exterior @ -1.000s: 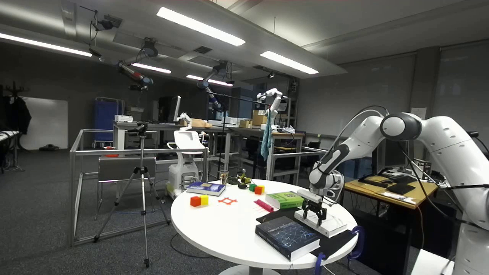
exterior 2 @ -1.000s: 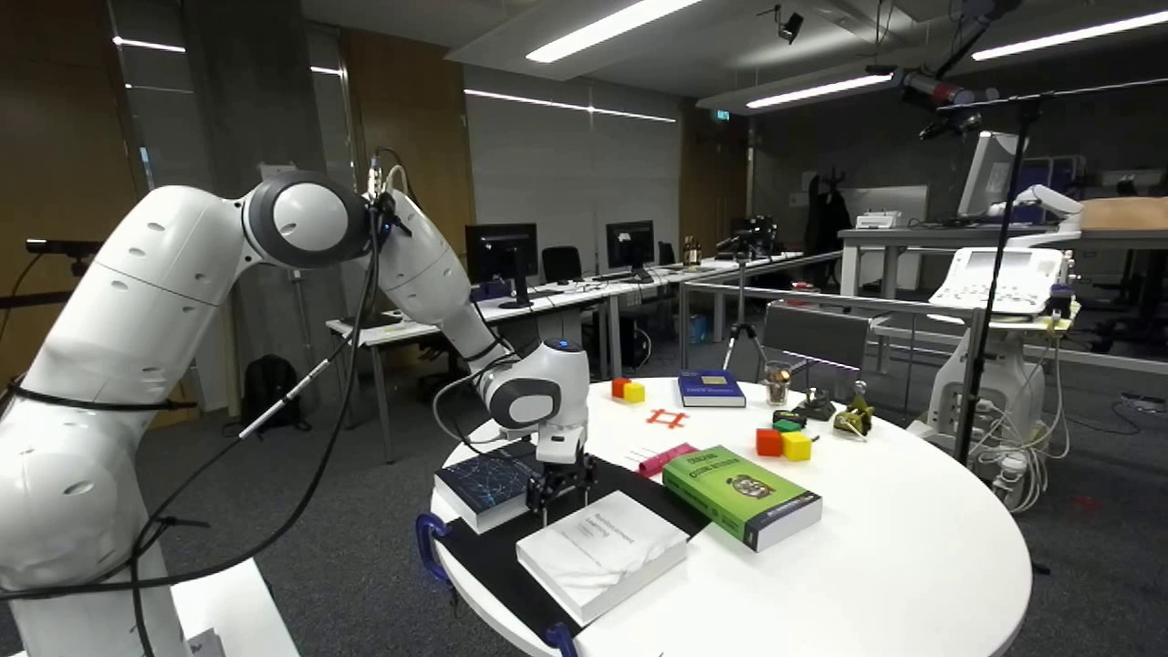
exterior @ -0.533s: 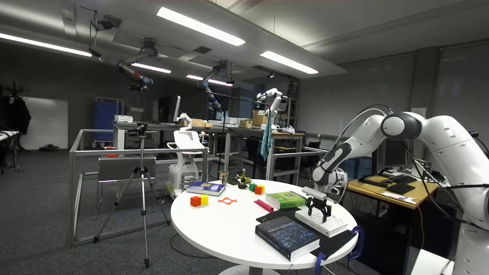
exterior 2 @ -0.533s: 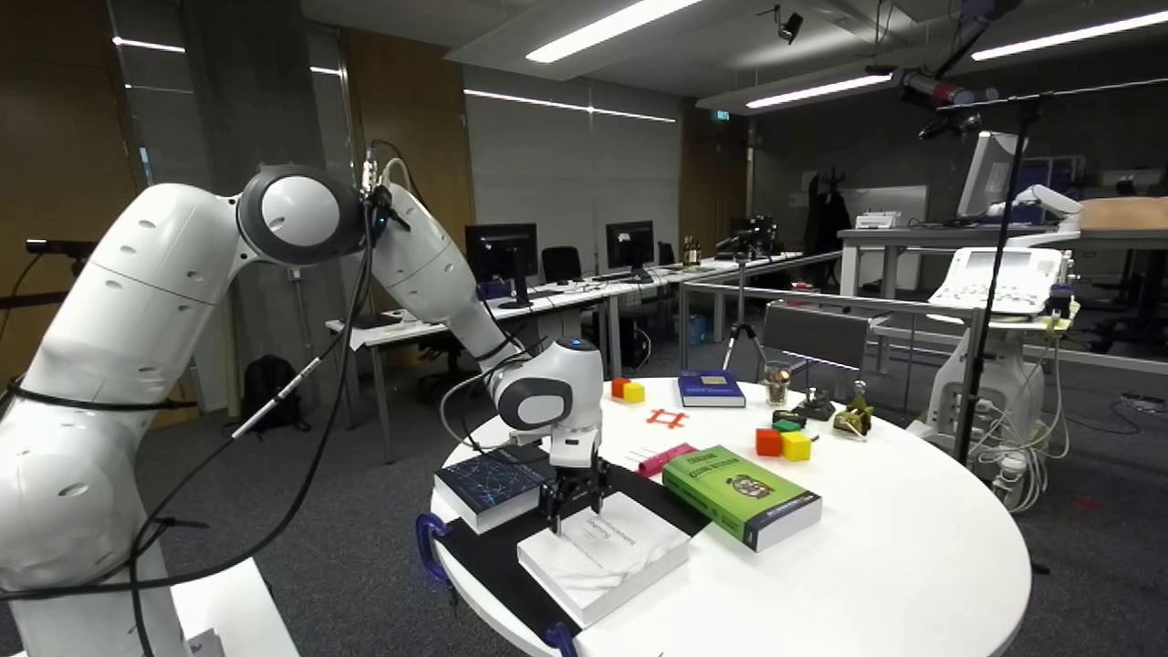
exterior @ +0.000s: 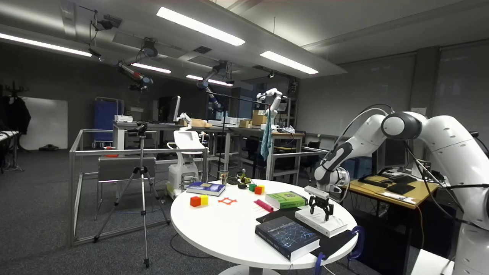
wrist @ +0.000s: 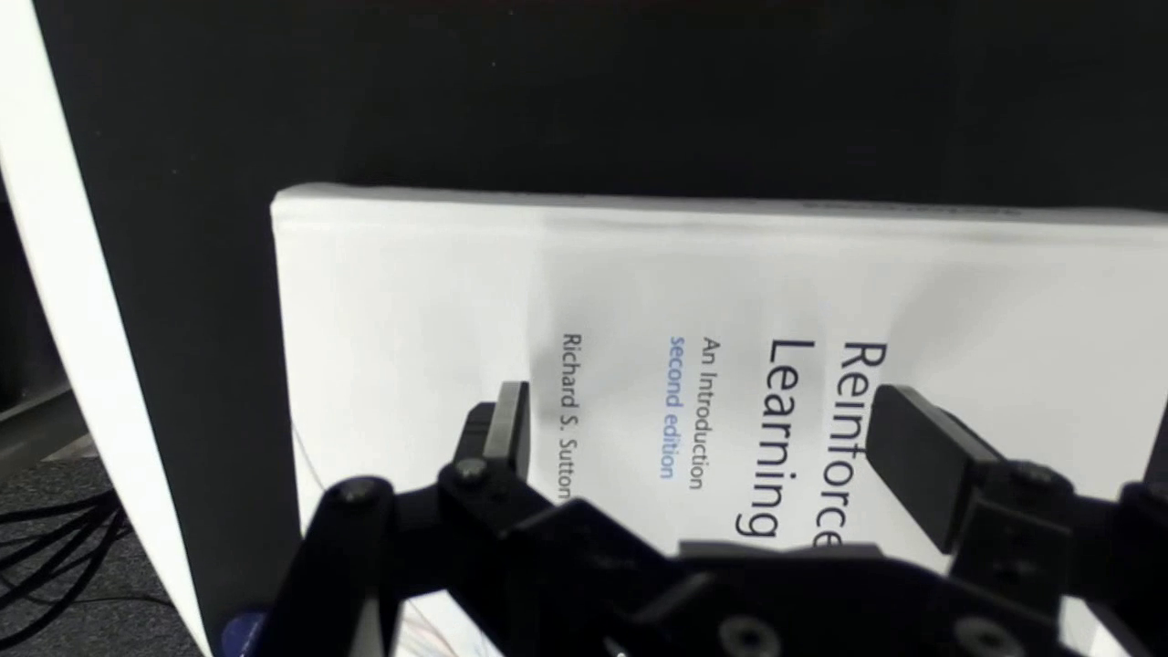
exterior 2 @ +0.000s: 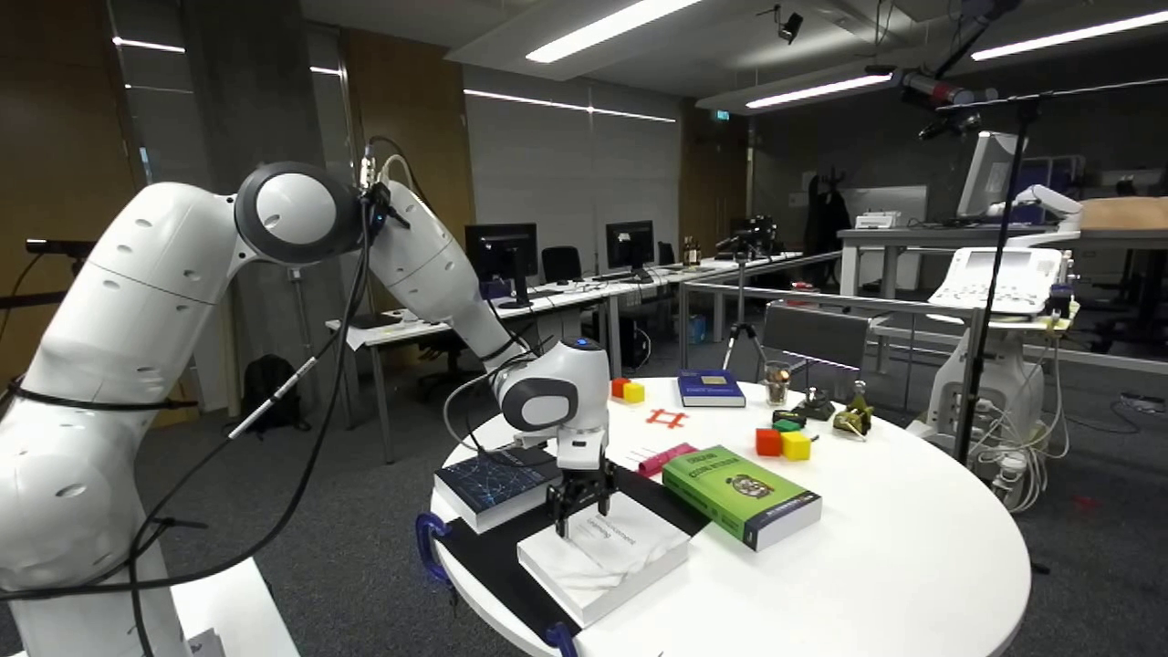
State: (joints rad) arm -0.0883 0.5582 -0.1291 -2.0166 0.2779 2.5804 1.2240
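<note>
My gripper (exterior: 319,215) is open and empty, pointing down over a thick white book (exterior: 336,226). The gripper (exterior 2: 582,520) and the white book (exterior 2: 616,558) also show in an exterior view, with the fingers over the edge near the dark book. In the wrist view the fingers (wrist: 703,401) stand wide apart over the cover (wrist: 411,283), which reads "Reinforce… Learning". I cannot tell whether the tips touch the cover. The white book lies flat on a black mat (wrist: 547,100). A dark blue book (exterior: 288,235) lies beside it, and a green book (exterior 2: 730,493) on the other side.
The round white table (exterior: 214,233) also holds a pink roll (exterior: 263,205), a red lattice piece (exterior: 227,201), a blue book (exterior: 206,188), red and yellow cubes (exterior: 199,200), more cubes (exterior 2: 782,444) and a glass (exterior 2: 776,383). Blue clamps (exterior: 357,241) grip the table edge.
My gripper has moved from beside the white book's edge to over its cover and risen slightly. Most movement came in the first half second. The books have not moved.
</note>
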